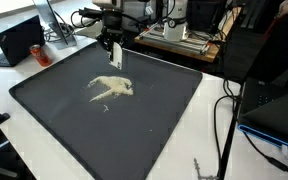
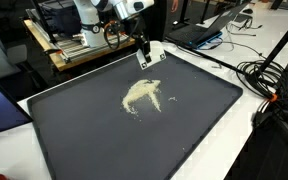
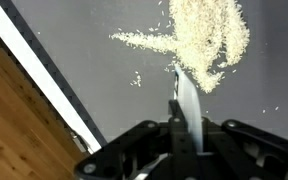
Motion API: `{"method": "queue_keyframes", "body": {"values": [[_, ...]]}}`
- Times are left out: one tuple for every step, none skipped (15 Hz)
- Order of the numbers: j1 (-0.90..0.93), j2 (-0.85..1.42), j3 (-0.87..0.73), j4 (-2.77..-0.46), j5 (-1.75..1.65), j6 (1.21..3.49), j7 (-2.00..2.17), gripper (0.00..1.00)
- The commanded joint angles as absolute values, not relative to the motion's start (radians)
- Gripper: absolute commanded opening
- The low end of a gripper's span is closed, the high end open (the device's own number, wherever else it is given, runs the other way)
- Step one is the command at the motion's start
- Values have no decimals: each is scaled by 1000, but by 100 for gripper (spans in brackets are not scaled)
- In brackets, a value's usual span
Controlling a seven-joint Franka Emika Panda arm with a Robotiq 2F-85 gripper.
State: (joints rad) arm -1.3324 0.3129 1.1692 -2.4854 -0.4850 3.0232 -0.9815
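Judging from an exterior view, the work in hand looks like sweeping. The black robot claw (image 1: 114, 52) hangs over the far part of the large dark grey flat tray (image 1: 54, 110), clamped on a thin white flat blade (image 1: 115, 60). The pale loose heap of rice-like grains (image 1: 112, 88) lies near the tray's middle, just in front of it. Doing this well probably means keeping the blade's edge flush on the tray — slightly tilted, dragged slowly — so the grains gather rather than scatter.

In an exterior view, the claw (image 2: 142, 50) and blade (image 2: 149, 56) stand near the heap (image 2: 142, 95), whose ragged tails splay outward. The tray (image 2: 194, 130) looks matte, resting on the white worktop (image 2: 229, 150).

In the wrist view the jaws are together on the blade (image 3: 187, 100), which looks smooth and stiff. Its tip is raised above the tray near the heap's edge (image 3: 209, 35), and stray grains dot the tray (image 3: 94, 110). Beyond the white worktop's edge strip (image 3: 46, 78) lies a brown wood-grain surface (image 3: 14, 130).
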Motion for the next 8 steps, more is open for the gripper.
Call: {"method": "queue_keyframes", "body": {"values": [[-1375, 166, 1226, -2495, -442, 2962, -890, 1], [-1388, 161, 1245, -2480, -440, 2922, -881, 1], [-1392, 134, 1254, -2466, -440, 2888, -865, 1], [-1401, 122, 1271, -2442, -434, 2825, -862, 1], [-1408, 109, 1287, -2420, -430, 2757, -868, 1], [-1415, 120, 1307, -2382, -419, 2660, -894, 1], [-1415, 126, 1317, -2352, -400, 2580, -921, 1], [-1407, 137, 1321, -2321, -367, 2501, -966, 1]]}}
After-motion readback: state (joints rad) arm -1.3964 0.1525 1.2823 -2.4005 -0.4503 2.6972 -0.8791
